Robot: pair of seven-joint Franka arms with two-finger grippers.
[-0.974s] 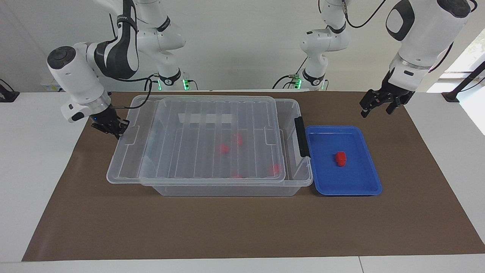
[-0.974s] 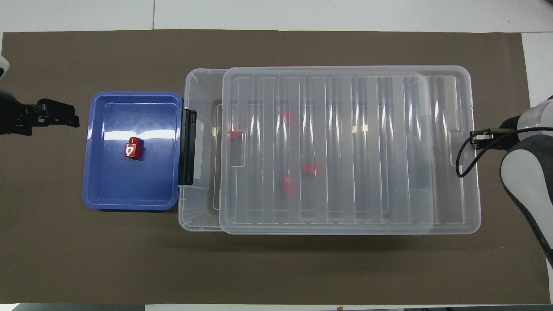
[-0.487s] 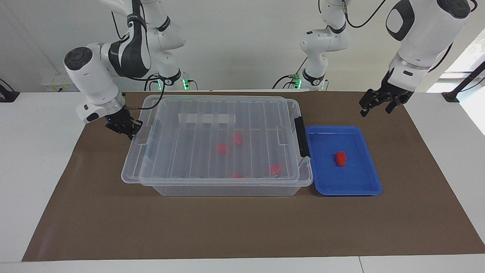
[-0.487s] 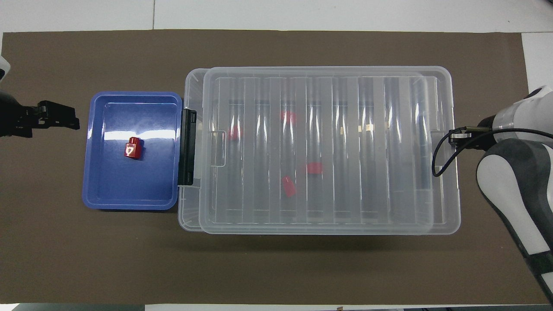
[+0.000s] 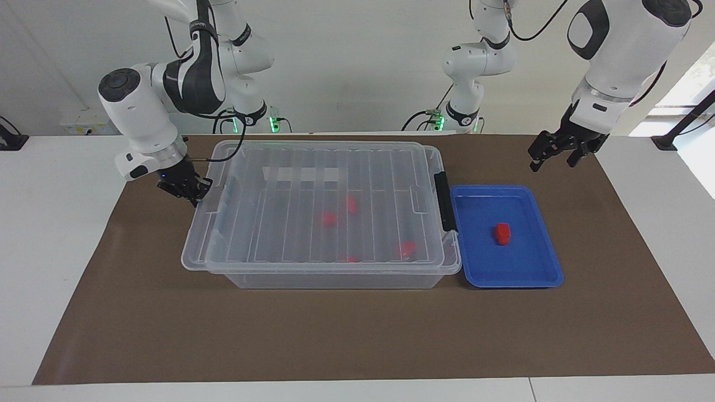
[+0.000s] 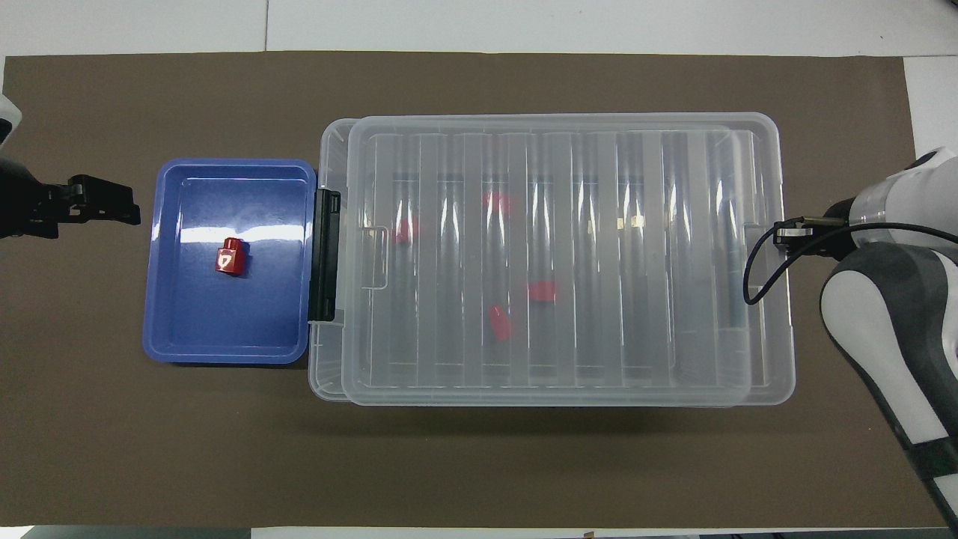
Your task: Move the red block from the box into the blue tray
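Red block (image 5: 502,233), a tiny bright red oblong plastic piece, lies inside the shallow royal-blue rectangular plastic tray (image 5: 544,277), roughly at the middle of the tray floor and clear of its raised rim. In the overhead view the same red block (image 6: 229,259) shows a pale mark on its upper face. The blue tray (image 6: 168,340) sits on the brown mat (image 5: 346,335) covering the tabletop, just beside the large clear plastic storage box (image 5: 335,279), at the left arm's end. The box's black clip handle (image 5: 442,201) faces the tray. A ribbed transparent lid (image 5: 313,206) lies on top of the box, shifted a little toward the right arm's end so that it overhangs the rim there. Through the lid several more red pieces (image 6: 498,322) can be seen scattered on the box floor, along with a white label strip (image 5: 301,175).

The right claw (image 5: 190,192) sits at the lid's edge at the right arm's end of the box, its fingertips closed tight on the lid's edge. The left claw (image 5: 550,156) hangs in the air over the bare mat toward the left arm's end of the tabletop, with its fingers spread wide and nothing between them; in the overhead view this left claw (image 6: 105,209) lies beside the tray, apart from it.
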